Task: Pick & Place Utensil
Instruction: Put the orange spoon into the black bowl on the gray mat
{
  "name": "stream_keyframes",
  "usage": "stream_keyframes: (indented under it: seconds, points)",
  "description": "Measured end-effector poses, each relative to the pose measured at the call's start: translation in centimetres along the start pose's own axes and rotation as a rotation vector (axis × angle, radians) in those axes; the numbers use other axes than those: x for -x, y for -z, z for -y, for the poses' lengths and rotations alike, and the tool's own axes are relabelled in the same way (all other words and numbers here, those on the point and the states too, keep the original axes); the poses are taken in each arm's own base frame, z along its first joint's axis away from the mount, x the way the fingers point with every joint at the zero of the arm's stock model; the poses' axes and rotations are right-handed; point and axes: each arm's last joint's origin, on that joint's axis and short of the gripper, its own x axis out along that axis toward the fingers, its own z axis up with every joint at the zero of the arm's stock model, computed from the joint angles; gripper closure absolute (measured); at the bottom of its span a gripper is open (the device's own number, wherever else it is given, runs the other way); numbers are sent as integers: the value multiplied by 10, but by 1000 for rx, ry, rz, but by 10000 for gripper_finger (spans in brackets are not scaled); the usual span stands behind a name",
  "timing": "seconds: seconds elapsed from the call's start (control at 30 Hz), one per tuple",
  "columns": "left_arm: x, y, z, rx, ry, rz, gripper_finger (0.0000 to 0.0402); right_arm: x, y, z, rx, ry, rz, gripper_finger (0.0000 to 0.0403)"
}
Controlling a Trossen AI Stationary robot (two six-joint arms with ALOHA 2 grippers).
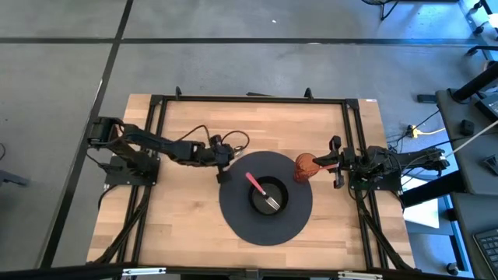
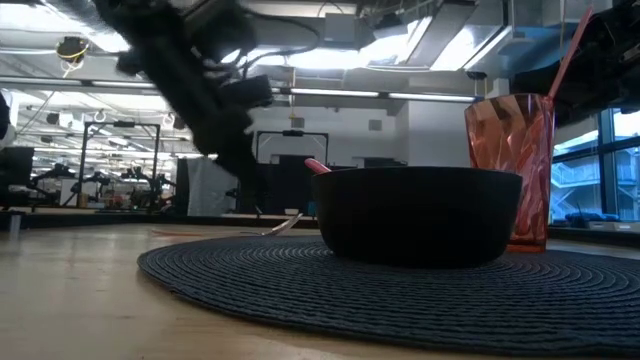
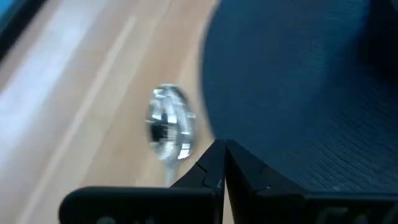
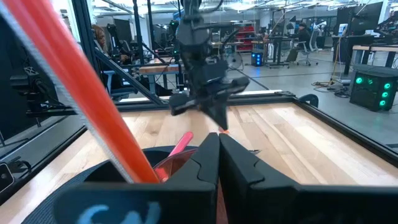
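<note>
A silver spoon lies on the wood at the left edge of the round dark mat; the left wrist view shows its bowl beside the mat. My left gripper hangs shut just above it. A black bowl sits mid-mat with a pink-handled fork in it. A red tumbler stands on the mat's right side with a red stick leaning out of it. My right gripper is shut just right of the tumbler. My right gripper stands level beside the tumbler, and the red stick slants past its shut fingers. I cannot tell whether it touches the stick or the tumbler.
A black frame runs around the table top. Bare wood lies on the far side of the mat and at the near left. The left arm reaches in from the left, low over the table.
</note>
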Motion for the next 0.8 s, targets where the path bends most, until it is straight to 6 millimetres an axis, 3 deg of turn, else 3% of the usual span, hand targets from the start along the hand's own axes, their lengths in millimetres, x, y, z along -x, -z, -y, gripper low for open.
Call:
stream_keyframes:
  seconds: [0.17,0.3,0.53,0.8]
  points:
    - [11,-30,-12,51,-141,-167,400,0,0,0,0,0,0,395]
    - [10,-45,-27,65,-124,-256,398,0,0,0,-3,-1,-2,395]
    - [-9,-37,-44,-45,-72,-356,387,-1,2,0,1,0,-19,395]
    - [-34,-23,-38,-82,-3,-448,317,-1,2,0,3,0,-20,395]
